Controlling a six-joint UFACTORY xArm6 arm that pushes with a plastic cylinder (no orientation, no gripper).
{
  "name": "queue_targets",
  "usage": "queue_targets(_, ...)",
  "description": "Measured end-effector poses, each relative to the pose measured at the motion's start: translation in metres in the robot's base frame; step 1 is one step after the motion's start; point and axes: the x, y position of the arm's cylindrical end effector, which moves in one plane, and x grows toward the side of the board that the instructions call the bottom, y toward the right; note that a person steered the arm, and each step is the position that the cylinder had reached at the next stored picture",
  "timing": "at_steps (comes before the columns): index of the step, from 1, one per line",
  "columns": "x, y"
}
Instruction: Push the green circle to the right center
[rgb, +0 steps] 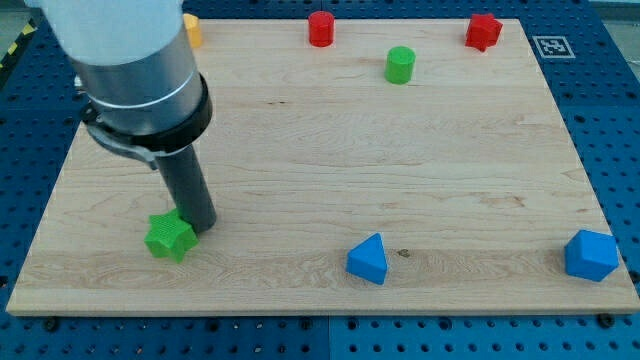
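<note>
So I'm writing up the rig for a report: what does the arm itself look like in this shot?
A thick cylindrical arm comes in from the view's top left, its casing light grey-white. Below sits a black ring-shaped collar with a thin pale rim beneath. From it a straight dark grey rod runs down to my tip. No cables or markings show.

I see the small green cylindrical block, the green circle (400, 64), standing upright on its flat end on the pale wooden counter (320, 160). It sits near the view's top edge, a little to the view's right of the middle (its round top face looks a lighter green than its side). Nothing touches it; bare wood surrounds it on every side, and it appears undamaged and fully visible.
</note>
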Motion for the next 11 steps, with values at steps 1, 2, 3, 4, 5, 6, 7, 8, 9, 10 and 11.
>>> queue_targets(1, 0.02, -0.009)
queue_targets(2, 0.025, -0.023)
queue_targets(3, 0.025, -0.043)
queue_targets(4, 0.017, -0.044)
queue_targets(5, -0.017, -0.034)
queue_targets(6, -0.06, -0.012)
queue_targets(7, -0.101, 0.018)
queue_targets(8, -0.148, 0.044)
queue_targets(9, -0.198, 0.069)
queue_targets(10, -0.238, 0.1)
queue_targets(11, -0.239, 0.113)
